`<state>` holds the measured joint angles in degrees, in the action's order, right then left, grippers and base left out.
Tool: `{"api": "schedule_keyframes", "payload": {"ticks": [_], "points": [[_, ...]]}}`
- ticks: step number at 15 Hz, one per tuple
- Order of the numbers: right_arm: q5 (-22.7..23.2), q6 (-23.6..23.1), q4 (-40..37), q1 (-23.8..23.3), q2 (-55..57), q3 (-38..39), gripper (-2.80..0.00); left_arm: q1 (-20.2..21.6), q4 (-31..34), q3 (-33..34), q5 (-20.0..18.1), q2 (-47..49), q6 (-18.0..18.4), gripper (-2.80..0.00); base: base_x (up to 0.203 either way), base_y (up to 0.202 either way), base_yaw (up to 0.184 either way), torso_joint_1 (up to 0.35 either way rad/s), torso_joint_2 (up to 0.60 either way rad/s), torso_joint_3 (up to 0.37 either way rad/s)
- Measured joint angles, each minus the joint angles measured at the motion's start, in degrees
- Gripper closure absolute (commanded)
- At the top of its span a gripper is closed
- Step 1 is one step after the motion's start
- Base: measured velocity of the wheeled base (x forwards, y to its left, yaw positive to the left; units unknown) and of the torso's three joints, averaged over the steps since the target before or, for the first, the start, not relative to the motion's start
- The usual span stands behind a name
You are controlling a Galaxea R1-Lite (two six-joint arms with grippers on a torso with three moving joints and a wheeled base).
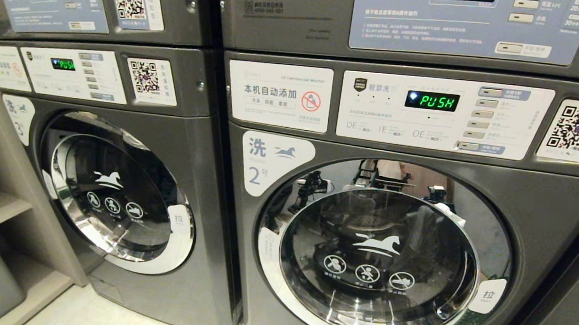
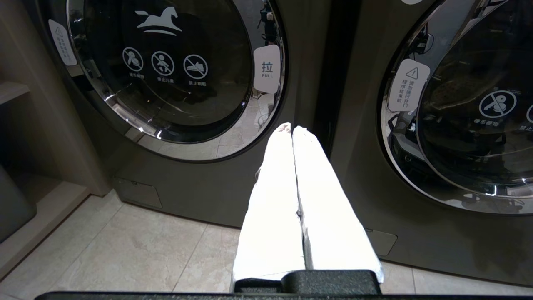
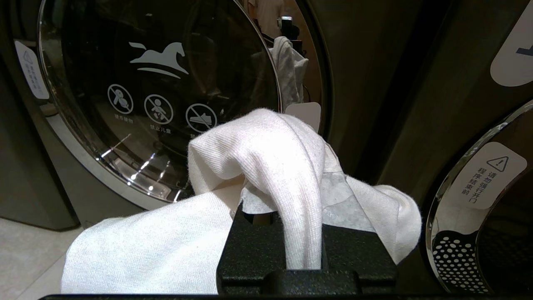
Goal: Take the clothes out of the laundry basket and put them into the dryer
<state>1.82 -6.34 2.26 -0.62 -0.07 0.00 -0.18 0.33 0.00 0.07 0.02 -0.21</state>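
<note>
While a white garment [image 3: 266,166] is draped over and pinched between the jaws of the right gripper [image 3: 291,200], its cloth is seen bunched up over the fingers and hanging off to both sides of the claw. Ahead of that claw, a round glass door [image 3: 158,96] on a grey machine [image 1: 419,219] is faced, and the door is closed; a white horse mark and three round warning signs are printed on the glass. Just beyond the bunched cloth, partly hidden by it, a small white pull tab [image 3: 306,114] is sited at the door's rim. Off to one side of the claw, the chrome edge of a neighbouring machine's door [image 3: 470,233] is caught, with a white caution sticker on it. Over on the other arm, the left gripper [image 2: 292,129] is held low above a pale tiled floor [image 2: 125,246], its two white-wrapped fingers [image 2: 270,200] pressed together with nothing between them. Straight ahead of its tips, the dark gap between two grey machines is lined up, with a closed door [image 2: 166,71] to one side and another [image 2: 470,125] to the other. From the head view, neither arm is seen directly, and green "PUSH" displays [image 1: 432,101] are lit on the panels above the doors. The laundry basket is not picked out anywhere.
</note>
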Motion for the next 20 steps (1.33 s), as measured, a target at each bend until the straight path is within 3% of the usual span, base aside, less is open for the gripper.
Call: {"api": "schedule_keyframes", "payload": {"ticks": [4, 20], "points": [[0.00, -0.02, 0.02, 0.00, 0.00, 0.00, 0.00, 0.02, 0.00, 0.00, 0.00, 0.00, -0.01, 0.00, 0.000, 0.000, 0.000, 0.011, -0.11, -0.104], [0.05, 0.12, 0.07, 0.00, 0.00, 0.00, 0.00, 0.00, 0.01, 0.00, 0.00, 0.00, 0.00, 0.00, 0.000, 0.000, 0.000, 0.130, -0.46, -0.333]]}}
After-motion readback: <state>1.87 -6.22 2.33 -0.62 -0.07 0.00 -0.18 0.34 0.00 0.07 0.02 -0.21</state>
